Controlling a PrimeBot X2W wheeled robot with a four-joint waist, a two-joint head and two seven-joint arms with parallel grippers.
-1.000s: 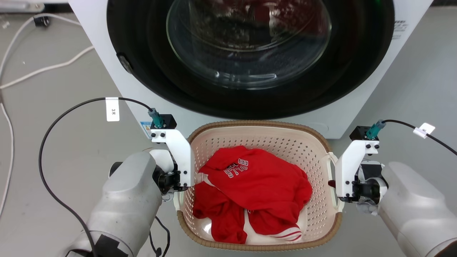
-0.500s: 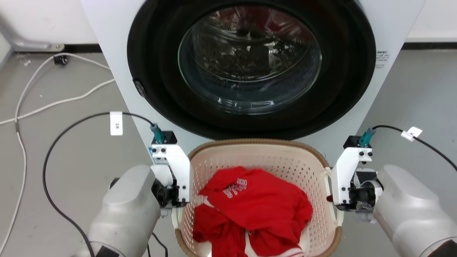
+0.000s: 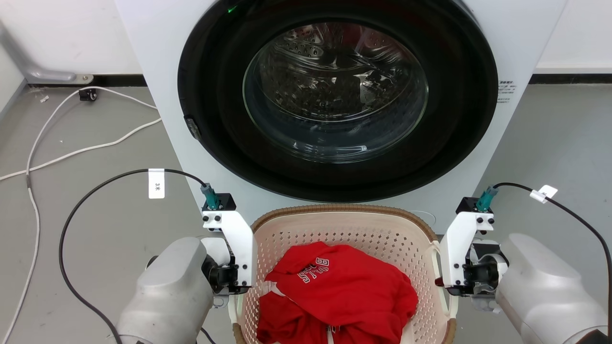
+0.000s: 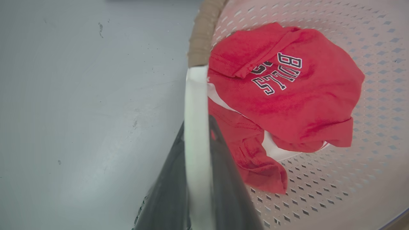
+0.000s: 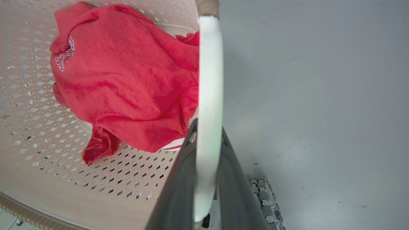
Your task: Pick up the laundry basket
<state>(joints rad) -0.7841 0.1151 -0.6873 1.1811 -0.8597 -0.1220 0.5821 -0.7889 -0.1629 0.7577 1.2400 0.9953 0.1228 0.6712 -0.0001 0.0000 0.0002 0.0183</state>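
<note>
laundry basket sits at bottom centre of the head view, right in front of the washer door, w/ its near end cut off by the bottom edge. red shirt lies bundled inside, white lettering up.

left gripper: in the left wrist view the two dark fingers sit one each side of the white left handle, pressed against it w/ no gap showing, so it's clamped on that handle. right gripper: same in the right wrist view, fingers closed tight on the white right handle, below where the brown rim starts at top centre. in the head view both wrists flank the basket, lower left & lower right, approx level w/ each other.

progress, my read: reach & grasp are done on both sides. what's left is the actual lift, or finishing it. can't tell if the basket bottom is off the grey floor yet; the underside is hidden. to do: raise both arms evenly so it doesn't tilt & dump the shirt, & clear the washer front, which is v. close to the far rim. black cable loops at left of frame, apart from the basket.
</note>
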